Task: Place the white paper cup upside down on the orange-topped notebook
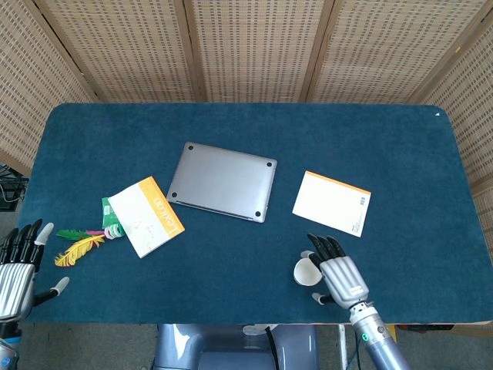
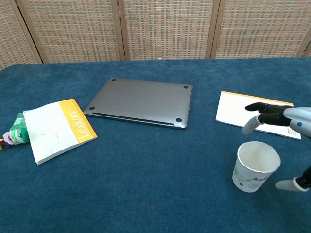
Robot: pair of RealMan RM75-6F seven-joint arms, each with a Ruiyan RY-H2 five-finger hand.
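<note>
Blue cloth table (image 1: 400, 146) before woven screens (image 1: 254, 46).
Cup (image 2: 257, 166) stands upright near the front edge, beside the wide-spread, empty right hand (image 1: 337, 271); notebook (image 1: 332, 203) lies behind it; left hand (image 1: 17, 266) spread, empty.

blue table (image 1: 400, 154), laptop (image 1: 222, 181), 2 notebooks (image 1: 332, 203) (image 1: 146, 216), cup (image 2: 256, 166), feathers (image 1: 79, 245)

Bare cloth between cup (image 2: 257, 166) and notebook (image 2: 255, 114)

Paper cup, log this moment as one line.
paper cup: upright, ungrasped | right hand: open beside it | left hand: open, idle | notebook: bare
</note>
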